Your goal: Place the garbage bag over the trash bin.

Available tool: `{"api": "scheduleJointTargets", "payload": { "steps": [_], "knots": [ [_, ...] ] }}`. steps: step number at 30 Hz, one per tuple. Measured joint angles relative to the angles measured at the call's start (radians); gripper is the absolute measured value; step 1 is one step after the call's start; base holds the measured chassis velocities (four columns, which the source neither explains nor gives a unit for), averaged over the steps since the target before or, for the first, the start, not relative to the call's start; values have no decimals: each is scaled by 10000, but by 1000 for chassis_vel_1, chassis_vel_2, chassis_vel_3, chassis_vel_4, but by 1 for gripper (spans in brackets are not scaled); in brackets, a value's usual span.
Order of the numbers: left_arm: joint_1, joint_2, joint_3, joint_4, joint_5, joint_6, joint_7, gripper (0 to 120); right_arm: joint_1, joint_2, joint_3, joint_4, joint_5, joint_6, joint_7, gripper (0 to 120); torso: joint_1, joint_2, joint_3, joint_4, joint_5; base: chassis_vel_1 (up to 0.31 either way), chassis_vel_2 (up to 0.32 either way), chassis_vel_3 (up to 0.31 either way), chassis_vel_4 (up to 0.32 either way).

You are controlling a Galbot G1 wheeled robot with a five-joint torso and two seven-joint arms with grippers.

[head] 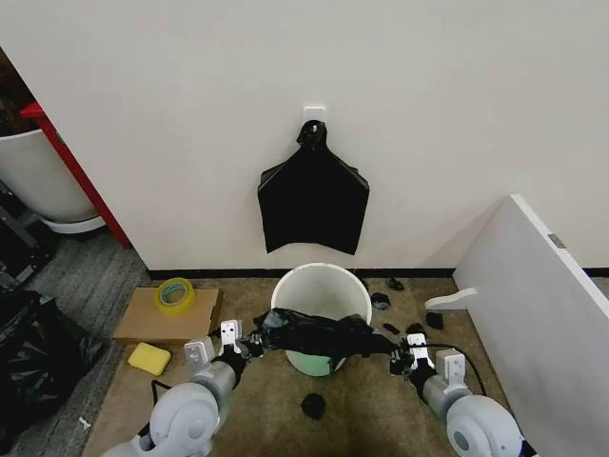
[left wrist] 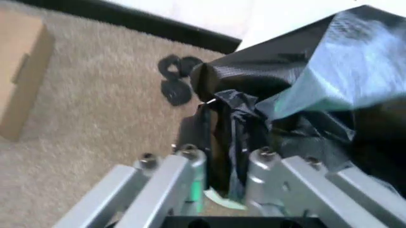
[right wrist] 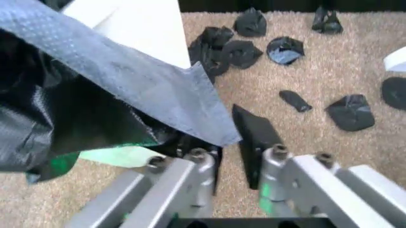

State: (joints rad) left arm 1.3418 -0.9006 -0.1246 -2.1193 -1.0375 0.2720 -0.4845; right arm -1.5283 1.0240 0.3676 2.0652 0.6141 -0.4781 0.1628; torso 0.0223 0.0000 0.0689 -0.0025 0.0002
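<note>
The trash bin [head: 322,286], a round white bucket with a pale green base, stands on the carpet against the wall. The black garbage bag [head: 319,333] is stretched across the bin's near side, just below the rim, between my two grippers. My left gripper [head: 249,343] is shut on the bag's left end; in the left wrist view the crinkled plastic [left wrist: 231,137] is pinched between its fingers [left wrist: 190,164]. My right gripper [head: 398,358] holds the right end, and the bag's edge is only at its fingertips [right wrist: 273,159]. The bin's white wall [right wrist: 140,28] shows beside the bag.
A flat bundle of black bags [head: 313,200] hangs from a wall hook above the bin. Small black scraps [head: 313,406] [right wrist: 285,50] lie on the carpet. A cardboard box [head: 143,324] with a tape roll [head: 175,293] and a yellow sponge [head: 148,358] lie left; a white board [head: 542,286] leans right.
</note>
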Motion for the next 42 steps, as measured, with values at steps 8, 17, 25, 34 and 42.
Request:
{"api": "scheduleJointTargets", "payload": {
  "steps": [8,17,25,34,42],
  "knots": [
    [987,305,-634,-606,799,-48,491,43,-801,-350,296,733,-542,481,-438,40,-1,0,0,1,-1,0,0,0,0],
    [2035,574,-2216,-817,1010,-412,1052,78,-2062,-587,764,1381,-1563,1268,-914,74,-1,0,-1,0,-1,0,0,0,0],
    [2666,611,-2198,-545,1914,-1298,2435,100,-2506,-526,857,1424,-2194,2440,-1428,99,-1,0,-1,1,0,0,0,0,0],
    [1539,319,-1429,934,5453,-2916,2934,100,-1975,-158,313,1224,-3288,2951,-1582,100,0,-1,-1,0,-1,0,0,0,0],
    [1459,642,-1783,1395,5674,-4596,4924,100,-2358,-245,563,1206,-3641,4136,-2080,100,0,-1,0,-1,-1,0,0,0,0]
  ]
}}
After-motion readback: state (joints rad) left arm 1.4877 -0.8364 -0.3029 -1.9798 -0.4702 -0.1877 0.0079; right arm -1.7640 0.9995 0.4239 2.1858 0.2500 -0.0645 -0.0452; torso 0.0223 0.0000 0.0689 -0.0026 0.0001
